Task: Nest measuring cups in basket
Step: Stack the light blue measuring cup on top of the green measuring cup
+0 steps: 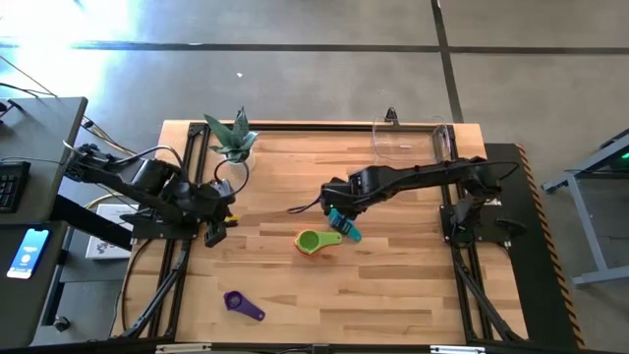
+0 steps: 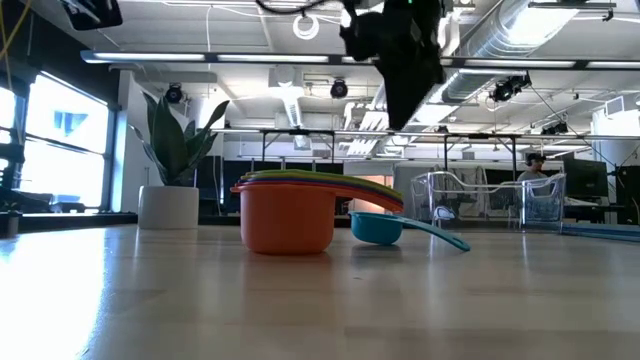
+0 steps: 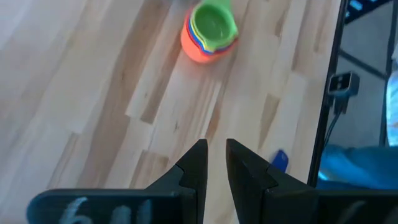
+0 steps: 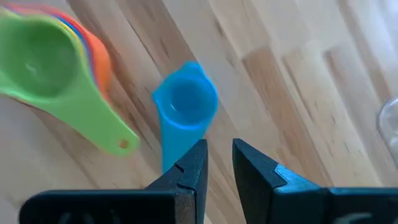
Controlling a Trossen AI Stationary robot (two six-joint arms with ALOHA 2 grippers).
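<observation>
Right gripper (image 4: 216,163) — fingers narrowly apart, empty — hovers over the small teal plastic measuring cup (image 4: 184,106), at three o'clock of the orange-based nested cup stack (image 1: 313,242). Next, probably: grasp its handle, nest it.

White-potted green plant (image 1: 233,141), wooden table (image 1: 295,285), smartphone (image 1: 27,254)

1. Lab or industrial workspace, open-plan; not a home.
2. Low view: beyond the right gripper (image 2: 405,95), exposed silver ductwork (image 2: 520,30), pipes and strip lights (image 2: 250,57) on an open ceiling.
3. Farther behind that gripper, rows of dark-framed benches (image 2: 300,150); a person (image 2: 535,165) far off to one side.
4. High view: polished concrete floor (image 1: 295,59) all round the wooden table (image 1: 393,285).
5. Outward of the left gripper (image 1: 213,234), a desk with a keyboard (image 1: 12,172) and a lit phone (image 1: 28,253).
6. Cables (image 1: 138,285) trail below the left gripper's arm.
</observation>
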